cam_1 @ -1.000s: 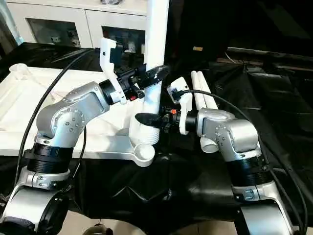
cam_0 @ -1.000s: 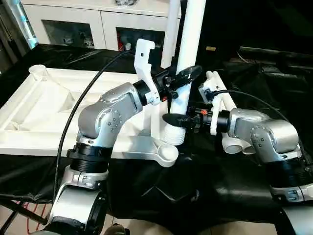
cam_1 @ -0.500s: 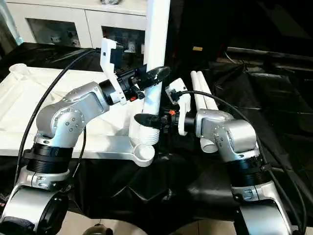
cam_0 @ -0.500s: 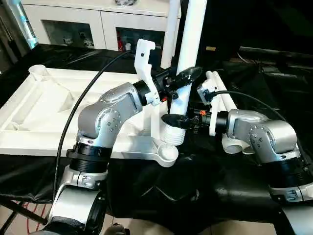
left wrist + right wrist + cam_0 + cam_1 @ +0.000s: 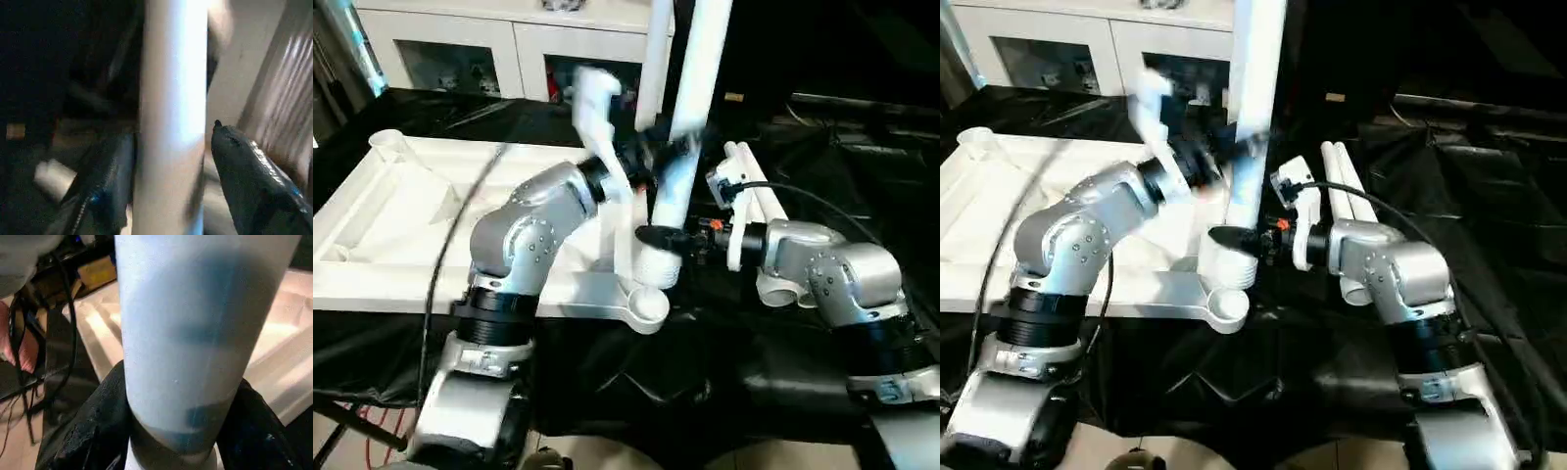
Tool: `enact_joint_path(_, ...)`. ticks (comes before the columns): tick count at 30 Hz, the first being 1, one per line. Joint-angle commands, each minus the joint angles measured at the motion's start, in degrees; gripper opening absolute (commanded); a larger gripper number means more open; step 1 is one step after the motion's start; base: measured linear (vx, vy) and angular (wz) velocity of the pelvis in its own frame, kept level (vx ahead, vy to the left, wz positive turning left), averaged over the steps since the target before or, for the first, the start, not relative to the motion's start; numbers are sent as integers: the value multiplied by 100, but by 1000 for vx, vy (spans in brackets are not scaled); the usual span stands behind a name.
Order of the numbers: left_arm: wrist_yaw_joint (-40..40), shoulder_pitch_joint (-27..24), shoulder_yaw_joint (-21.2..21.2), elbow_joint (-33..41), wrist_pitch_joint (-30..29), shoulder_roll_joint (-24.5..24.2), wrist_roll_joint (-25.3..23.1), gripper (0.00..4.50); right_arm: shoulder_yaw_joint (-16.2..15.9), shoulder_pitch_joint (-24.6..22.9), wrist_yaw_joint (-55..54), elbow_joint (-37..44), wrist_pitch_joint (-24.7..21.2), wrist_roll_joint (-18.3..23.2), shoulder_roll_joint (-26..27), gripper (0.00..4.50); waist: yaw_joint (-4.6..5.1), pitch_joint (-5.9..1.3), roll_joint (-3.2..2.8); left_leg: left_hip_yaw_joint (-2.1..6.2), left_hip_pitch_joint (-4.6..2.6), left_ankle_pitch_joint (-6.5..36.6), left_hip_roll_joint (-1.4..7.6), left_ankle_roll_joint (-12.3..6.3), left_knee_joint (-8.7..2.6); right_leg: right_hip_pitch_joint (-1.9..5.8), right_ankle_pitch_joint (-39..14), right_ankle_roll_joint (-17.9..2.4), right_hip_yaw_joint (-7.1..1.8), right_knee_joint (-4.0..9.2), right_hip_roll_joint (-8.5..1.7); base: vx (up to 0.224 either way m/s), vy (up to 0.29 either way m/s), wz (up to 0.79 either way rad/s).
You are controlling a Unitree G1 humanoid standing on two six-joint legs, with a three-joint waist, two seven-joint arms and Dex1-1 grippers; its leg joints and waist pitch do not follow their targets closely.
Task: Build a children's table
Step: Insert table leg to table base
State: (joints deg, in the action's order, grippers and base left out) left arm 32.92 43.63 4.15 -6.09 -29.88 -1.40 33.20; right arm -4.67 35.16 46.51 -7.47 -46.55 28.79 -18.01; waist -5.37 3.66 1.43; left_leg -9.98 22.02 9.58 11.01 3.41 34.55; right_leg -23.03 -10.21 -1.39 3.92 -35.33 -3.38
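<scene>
A black cloth (image 5: 724,382) covers the work surface under the white tabletop (image 5: 391,225); a white glass-door cabinet (image 5: 460,49) stands far behind. The right gripper (image 5: 176,431) pinches the upright tube leg (image 5: 1252,108); the left gripper is opening around it.

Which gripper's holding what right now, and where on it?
Only the right gripper holds the upright white cylindrical tube leg, low, just above its ribbed end; the left gripper is opening around it higher on the shaft.

We see a white glass-door cabinet (image 5: 460,54) behind the bench, black cloth (image 5: 862,147) draped over it, pale floor (image 5: 352,446) below.
</scene>
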Motion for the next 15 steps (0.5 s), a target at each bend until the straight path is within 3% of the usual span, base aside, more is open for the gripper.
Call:
enact_joint_path(1, -62, 123, 243, -106, 285, 107, 199, 286, 250, -17, -150, -49, 161, 17, 44, 188, -20, -479, 42, 41, -85, 566, 187, -94, -320, 369, -684, -1084, -275, 376, -447, 0, 0, 0)
enact_joint_path(4, 45, 99, 706, -311, 494, 139, 556, 286, 547, -28, -486, -124, 364, 103, 310, 188, -10, -483, -1, 45, -87, 641, 172, -66, -325, 364, -737, -1051, -269, 383, -441, 0, 0, 0)
enact_joint_path(6, 474, -71, 581, -264, 361, -144, 524, 286, 612, -67, -626, -140, 453, 77, 362, 188, -6, -482, -3, 50, -102, 653, 179, -56, -333, 355, -763, -1014, -267, 380, -435, 0, 0, 0)
enact_joint_path(7, 729, -187, 424, -210, 299, -331, 427, 286, 613, -95, -693, -144, 495, 31, 367, 188, 5, -484, -41, 57, -111, 626, 180, -37, -348, 339, -783, -959, -264, 377, -421, 0, 0, 0)
enact_joint_path(8, 974, -327, 155, -185, 269, -588, 183, 286, 582, -138, -761, -154, 573, -69, 353, 188, 13, -488, -41, 53, -119, 628, 183, -24, -345, 338, -748, -956, -267, 365, -414, 0, 0, 0)
enact_joint_path(9, 974, -327, 155, -185, 269, -588, 183, 286, 582, -138, -761, -154, 573, -69, 353, 188, 7, -486, -42, 57, -125, 625, 192, -21, -350, 330, -736, -939, -269, 373, -423, 0, 0, 0)
enact_joint_path(11, 1555, -661, -594, -138, 363, -1227, -474, 286, 487, -238, -1009, -289, 810, -386, 326, 188, 24, -489, -69, 59, -138, 636, 204, 50, -359, 325, -642, -943, -270, 346, -416, 0, 0, 0)
enact_joint_path(12, 1590, -680, -630, -133, 376, -1257, -501, 286, 484, -244, -1025, -298, 826, -402, 326, 188, 36, -476, -75, 55, -137, 694, 200, 90, -378, 313, -756, -908, -272, 350, -411, 0, 0, 0)
enact_joint_path(13, 2131, -970, -1168, -48, 579, -1707, -890, 286, 449, -337, -1272, -445, 1063, -639, 344, 187, 16, -480, -50, 57, -160, 726, 203, 101, -379, 297, -845, -878, -272, 370, -428, 0, 0, 0)
enact_joint_path(15, 2395, -1106, -1416, -20, 630, -1925, -1023, 286, 463, -384, -1418, -515, 1159, -749, 374, 187, 40, -459, -76, 43, -164, 887, 205, 213, -395, 290, -1064, -841, -291, 379, -435, 0, 0, 0)
